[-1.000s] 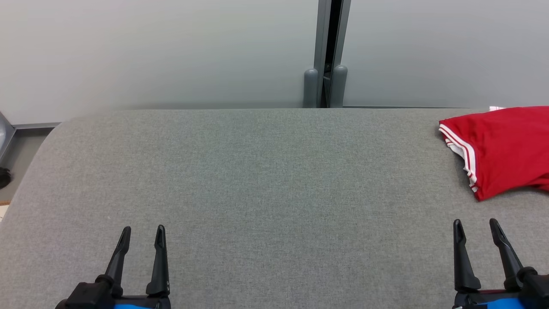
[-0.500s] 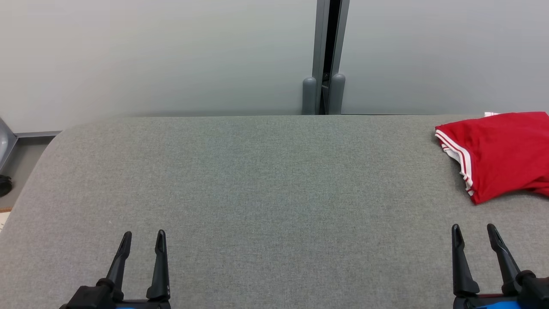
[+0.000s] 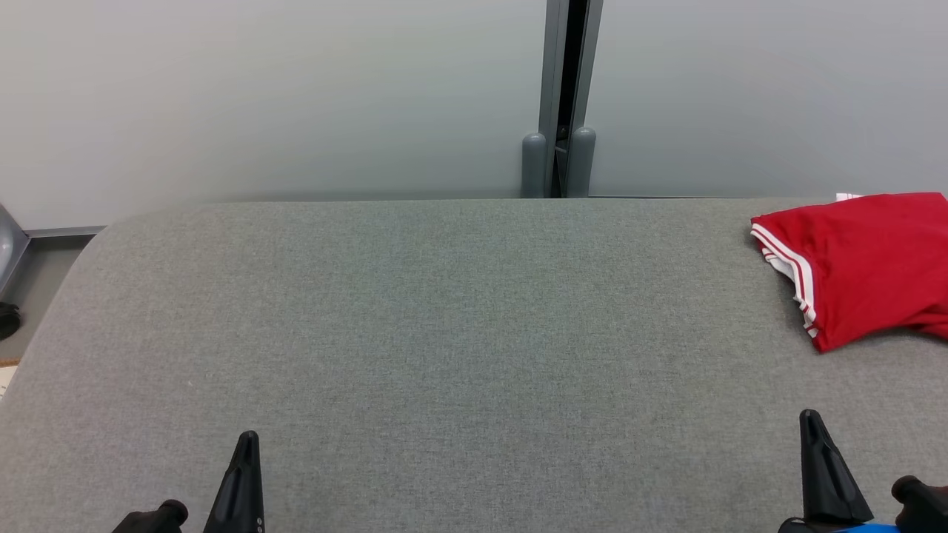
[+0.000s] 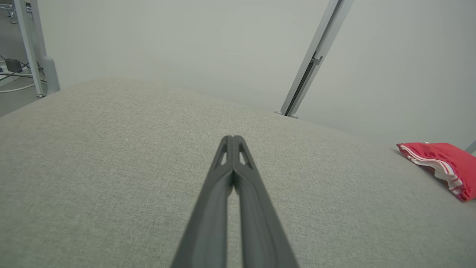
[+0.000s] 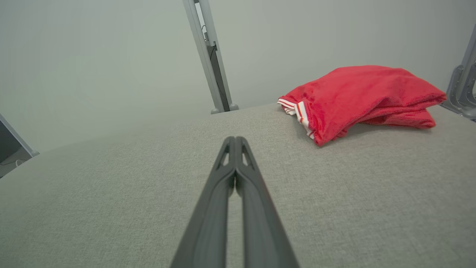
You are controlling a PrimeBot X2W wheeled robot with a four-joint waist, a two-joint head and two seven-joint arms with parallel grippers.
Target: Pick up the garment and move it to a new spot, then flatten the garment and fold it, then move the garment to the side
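Left gripper (image 3: 248, 438) at bottom left of head view, fingers pressed together into one dark point, closed on nothing; same in left wrist view, two fingers meeting at the tips, thin slit lower down; above bare grey cover of table (image 3: 444, 311), not touching it; right gripper (image 3: 812, 416) at bottom right of head view, likewise closed and empty, tips touching in right wrist view; both pointing away from the robot across table, padded, woven cloth, rounded far left corner; garment (image 3: 866, 263) red, white stripes along one hem, lying bunched and loosely folded on far right part of table, cut by right frame edge in head view; ahead and a little right of right gripper, apart from it, untouched; well apart from left gripper, far off to the right in left wrist view; white scrap (image 3: 848, 197) poking out at garment's far edge, too small to identify; beyond table a pale grey partition wall (image 3: 259, 96), vertical grey post (image 3: 566, 74) at the join between panels, two rounded feet (image 3: 534, 159) at its base just behind table's far edge; strip of floor (image 3: 41, 259) past table's left corner; cables (image 4: 15, 72) on floor at top left of left wrist view.
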